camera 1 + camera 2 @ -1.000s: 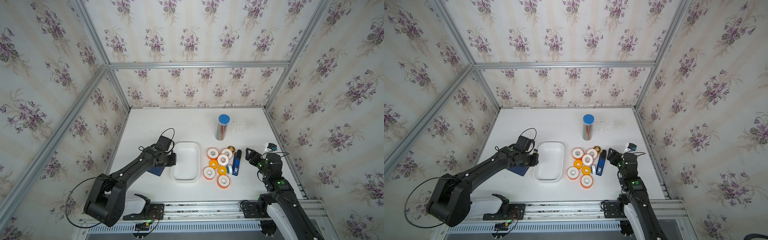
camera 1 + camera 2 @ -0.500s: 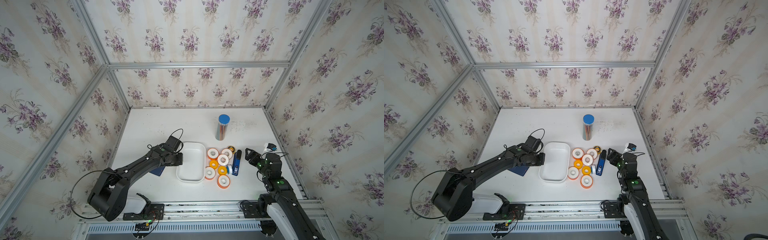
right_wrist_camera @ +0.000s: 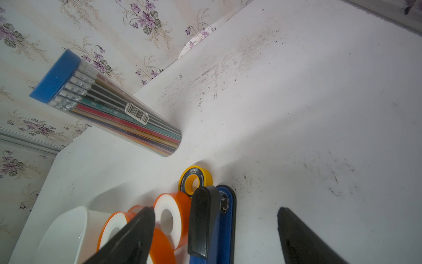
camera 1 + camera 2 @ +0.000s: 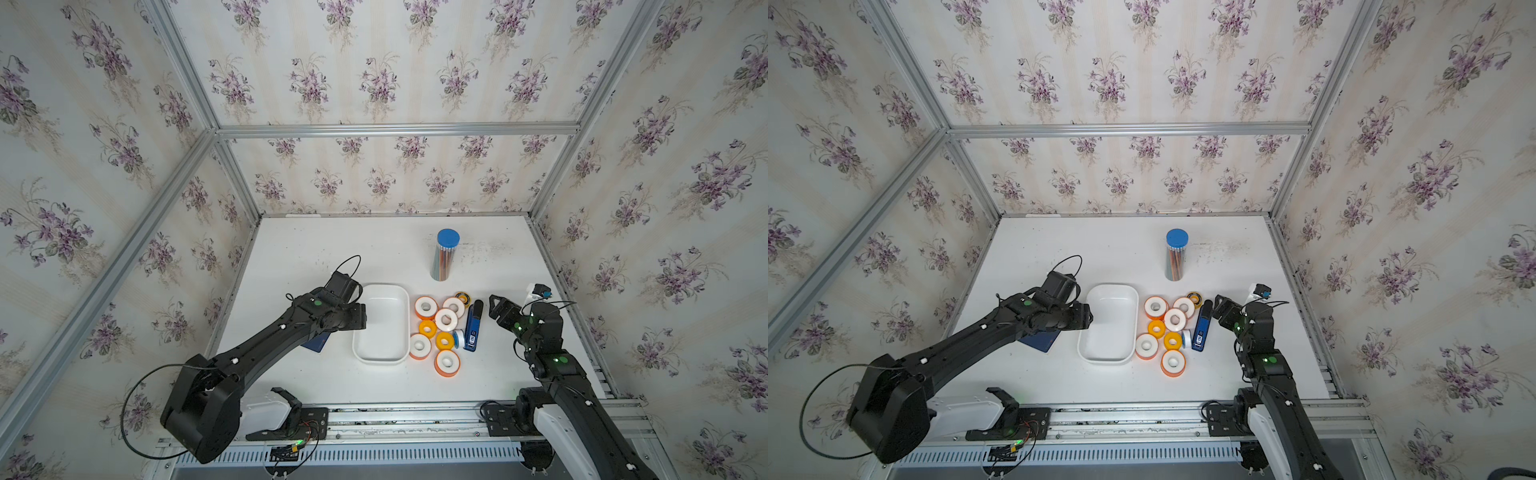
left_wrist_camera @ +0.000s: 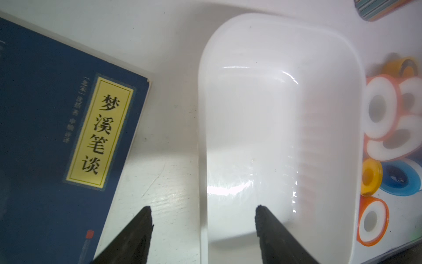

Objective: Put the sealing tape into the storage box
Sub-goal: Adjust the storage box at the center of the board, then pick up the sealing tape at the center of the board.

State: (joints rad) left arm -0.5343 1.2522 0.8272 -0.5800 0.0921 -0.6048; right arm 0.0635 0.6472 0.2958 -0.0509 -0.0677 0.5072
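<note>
Presently, in both top views, the storage box (image 4: 380,332) stands empty at mid-desk (image 4: 374,249). All nine rolls of sealing tape (image 4: 439,360) lie clustered on the desk just right of the box, none inside it. A blue-and-black stapler bar (image 4: 473,328) lies along the right side of the cluster. The left end effector (image 4: 360,316) hangs at the box's left rim. The right end effector (image 4: 496,306) hovers just right of the stapler bar's far end and carries nothing.

Left wrist view: the fingers (image 5: 137,228) stand apart, straddling the box's left wall and clamped on nothing. The box floor (image 5: 251,125) is bare, and a navy booklet (image 5: 57,137) lies just left of the box.

Right wrist view: the fingers (image 3: 296,235) are wide apart and empty, with the rolls (image 3: 173,205) in sight on the desk.

Assessment: no roll has been transferred. The whole task is outstanding and no roll is held yet.
</note>
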